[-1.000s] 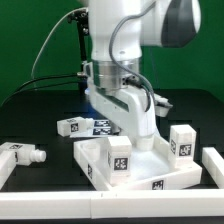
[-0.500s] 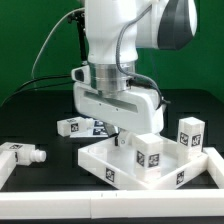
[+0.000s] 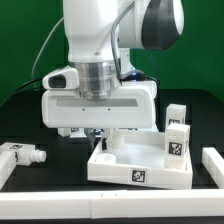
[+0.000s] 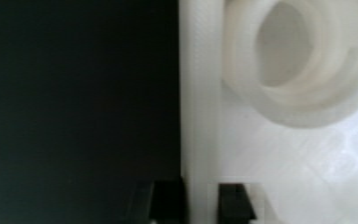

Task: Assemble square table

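The white square table panel (image 3: 140,162) lies flat on the black table, its front edge square to the exterior view. Two tagged white legs (image 3: 177,143) stand upright on its right side, one behind the other. My gripper (image 3: 101,141) reaches down onto the panel's left rim. In the wrist view the gripper (image 4: 201,203) has its two dark fingers (image 4: 238,202) on either side of the raised rim, shut on it. A round corner socket (image 4: 309,60) shows just beyond them. Another tagged leg (image 3: 20,155) lies loose at the exterior view's left.
Long white border pieces run along the front (image 3: 100,206) and stand at the exterior view's right (image 3: 212,166). The wide gripper body hides the table behind the panel. A green backdrop closes the back.
The wrist has turned and taken the panel round with it. The panel went from corner-on to square, and its upright legs swung toward the exterior view's right.
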Robot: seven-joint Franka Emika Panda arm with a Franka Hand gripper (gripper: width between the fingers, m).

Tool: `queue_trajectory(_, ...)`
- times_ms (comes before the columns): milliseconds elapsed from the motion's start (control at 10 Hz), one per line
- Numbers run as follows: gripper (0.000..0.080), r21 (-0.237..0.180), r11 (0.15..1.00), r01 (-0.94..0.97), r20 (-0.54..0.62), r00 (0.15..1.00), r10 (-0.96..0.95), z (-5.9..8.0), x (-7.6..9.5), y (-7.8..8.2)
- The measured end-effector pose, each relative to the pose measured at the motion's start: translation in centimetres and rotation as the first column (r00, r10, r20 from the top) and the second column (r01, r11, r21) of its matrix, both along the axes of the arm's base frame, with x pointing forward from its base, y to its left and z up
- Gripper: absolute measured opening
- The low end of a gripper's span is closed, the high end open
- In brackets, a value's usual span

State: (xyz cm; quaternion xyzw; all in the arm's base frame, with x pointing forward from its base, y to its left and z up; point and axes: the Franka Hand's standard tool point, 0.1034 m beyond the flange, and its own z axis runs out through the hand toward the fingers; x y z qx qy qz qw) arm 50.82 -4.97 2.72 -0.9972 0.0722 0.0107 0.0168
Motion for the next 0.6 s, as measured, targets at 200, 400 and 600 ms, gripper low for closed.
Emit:
queue_trajectory(200,0.0058,-0.023,0.944,-0.329,0.007,0.944,0.330,0.7,1.7,-0.6)
queue_trajectory(400,0.0057,-0.028,0.802,-0.597,0.041,0.801,0.597,1.5,5.1,0.5)
queue_trajectory(600,0.0058,-0.070,0.700,-0.711,0.022,0.700,0.714,1.3,4.9,0.4)
